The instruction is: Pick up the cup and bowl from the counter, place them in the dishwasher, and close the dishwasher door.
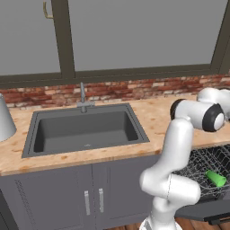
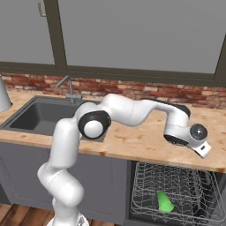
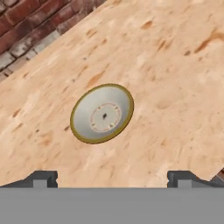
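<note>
Two dark fingertips (image 3: 43, 178) are seen at the bottom of the hand view, set wide apart with nothing held between them; the gripper (image 3: 112, 179) is spread fully and poised above the bowl (image 3: 102, 113). Seen from overhead, the bowl lies alone on the counter (image 3: 175, 65), its pale inside ringed by a tan rim, with red brick (image 3: 26, 26) toward one corner. Below the counter edge, the cup (image 2: 164, 201) is found lying on its side in the dishwasher (image 2: 176, 190) rack, the dishwasher door (image 1: 211, 211) dropped open. Further left, a dark sink (image 1: 85, 128) is set into the counter.
</note>
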Robot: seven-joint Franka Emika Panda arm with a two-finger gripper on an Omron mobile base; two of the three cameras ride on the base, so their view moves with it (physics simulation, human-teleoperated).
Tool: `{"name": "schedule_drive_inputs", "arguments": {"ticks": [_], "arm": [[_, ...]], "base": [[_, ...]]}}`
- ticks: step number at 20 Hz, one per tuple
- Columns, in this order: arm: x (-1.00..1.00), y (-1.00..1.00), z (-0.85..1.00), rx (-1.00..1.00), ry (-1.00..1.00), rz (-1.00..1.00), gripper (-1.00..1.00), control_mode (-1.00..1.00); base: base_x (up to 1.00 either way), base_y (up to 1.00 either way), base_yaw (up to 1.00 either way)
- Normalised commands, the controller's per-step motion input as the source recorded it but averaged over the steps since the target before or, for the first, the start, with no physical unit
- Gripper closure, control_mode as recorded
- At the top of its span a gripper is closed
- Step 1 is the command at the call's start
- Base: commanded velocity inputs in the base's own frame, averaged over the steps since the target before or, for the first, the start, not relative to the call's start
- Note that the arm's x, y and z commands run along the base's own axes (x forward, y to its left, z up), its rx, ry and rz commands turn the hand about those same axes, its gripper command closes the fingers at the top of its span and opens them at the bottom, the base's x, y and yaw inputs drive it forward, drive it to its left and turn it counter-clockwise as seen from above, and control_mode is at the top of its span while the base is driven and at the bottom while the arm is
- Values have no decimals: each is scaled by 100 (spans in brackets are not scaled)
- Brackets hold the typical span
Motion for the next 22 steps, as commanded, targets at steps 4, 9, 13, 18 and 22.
{"name": "schedule_drive_inputs", "arguments": {"ticks": [4, 9, 13, 18, 22], "arm": [[42, -17, -31, 0, 5, -2, -100, -100], [20, -30, -36, 0, 4, 0, -100, -100], [51, -31, -4, 3, 0, -2, -100, -100], [53, -18, -11, 5, 2, -2, -100, -100], [29, -13, -28, 5, 3, 0, 100, -100]], "base": [[0, 0, 0], [0, 0, 0], [0, 0, 0], [0, 0, 0], [0, 0, 0]]}}
